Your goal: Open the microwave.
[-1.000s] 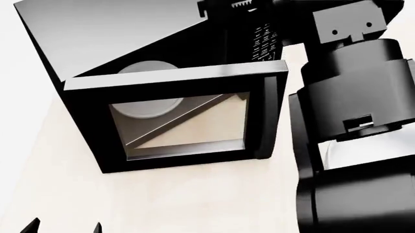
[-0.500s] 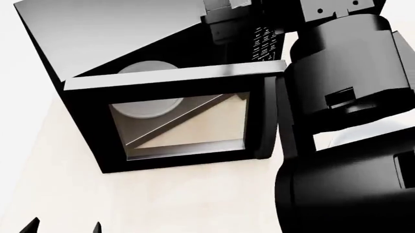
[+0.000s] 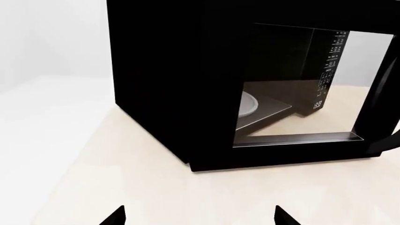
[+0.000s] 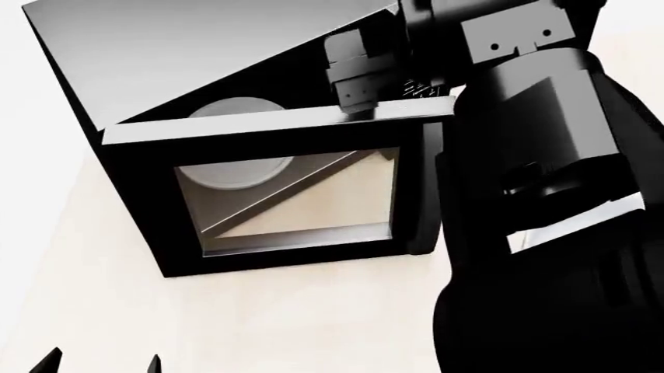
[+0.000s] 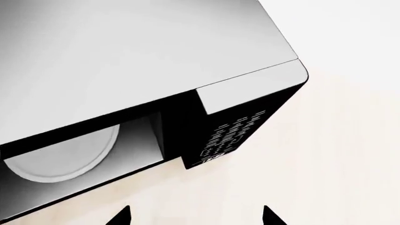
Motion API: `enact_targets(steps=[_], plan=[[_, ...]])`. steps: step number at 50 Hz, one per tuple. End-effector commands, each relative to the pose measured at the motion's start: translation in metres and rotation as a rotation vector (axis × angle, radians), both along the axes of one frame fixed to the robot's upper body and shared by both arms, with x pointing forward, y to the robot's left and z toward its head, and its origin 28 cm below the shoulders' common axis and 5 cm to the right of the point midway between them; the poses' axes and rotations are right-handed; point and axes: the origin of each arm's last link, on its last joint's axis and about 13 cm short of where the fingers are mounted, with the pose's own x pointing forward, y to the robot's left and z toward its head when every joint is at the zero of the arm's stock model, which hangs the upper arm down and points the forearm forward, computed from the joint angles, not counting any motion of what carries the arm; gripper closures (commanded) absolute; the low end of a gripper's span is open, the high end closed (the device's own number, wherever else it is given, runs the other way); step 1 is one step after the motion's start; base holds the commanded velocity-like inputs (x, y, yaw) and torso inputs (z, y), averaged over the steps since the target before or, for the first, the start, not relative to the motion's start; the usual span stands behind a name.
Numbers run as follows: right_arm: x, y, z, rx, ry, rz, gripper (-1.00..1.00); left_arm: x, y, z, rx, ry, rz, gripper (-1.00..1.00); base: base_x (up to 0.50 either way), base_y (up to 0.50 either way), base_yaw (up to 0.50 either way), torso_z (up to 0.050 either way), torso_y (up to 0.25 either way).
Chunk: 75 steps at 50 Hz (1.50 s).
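The microwave (image 4: 186,54) is a large black box with a grey top, and its glass-windowed door (image 4: 291,198) stands swung out from the cavity. The white turntable plate (image 4: 233,109) shows inside, with the vertical handle (image 4: 425,194) at the door's right edge. My right gripper (image 4: 358,93) hangs above the door's top edge by the keypad (image 4: 421,87). In the right wrist view the right gripper (image 5: 196,216) is open and empty over the grey top (image 5: 125,51), keypad (image 5: 228,136) and plate (image 5: 62,157). My left gripper (image 3: 200,216) is open and empty in front of the microwave (image 3: 162,84); its fingertips (image 4: 155,364) show low in the head view.
The microwave stands on a pale beige counter (image 4: 260,318). My right arm (image 4: 550,233) fills the right side of the head view and hides the counter behind it. A white wall (image 3: 50,37) lies beyond the counter's far edge.
My right arm has come back toward me, bringing the right gripper over the microwave's front top edge. The door and the left gripper have not moved.
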Motion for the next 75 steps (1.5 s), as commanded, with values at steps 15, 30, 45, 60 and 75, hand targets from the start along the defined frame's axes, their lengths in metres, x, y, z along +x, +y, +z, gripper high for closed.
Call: enact_targets(steps=[15,30,45,60,75], plan=[[-0.003,-0.004,-0.004,-0.011,0.079,0.035,-1.00,-0.001,0.000,0.000,-0.001,-0.001,0.002,-1.00,0.00,0.00,0.00,0.000,0.000],[-0.009,-0.007,0.002,-0.007,0.102,0.060,-1.00,-0.001,0.000,0.000,0.000,-0.001,0.002,-1.00,0.00,0.00,0.00,0.000,0.000],[-0.030,-0.013,0.009,-0.048,0.132,0.060,-1.00,-0.002,0.000,0.000,0.001,0.001,0.000,-1.00,0.00,0.00,0.00,0.000,0.000],[-0.039,-0.016,0.008,-0.062,0.154,0.072,-1.00,-0.001,0.000,-0.001,0.001,0.003,0.004,-1.00,0.00,0.00,0.00,0.000,0.000],[-0.044,-0.019,-0.016,-0.053,0.204,0.112,-1.00,-0.001,0.000,-0.001,0.002,0.001,0.004,-1.00,0.00,0.00,0.00,0.000,0.000]])
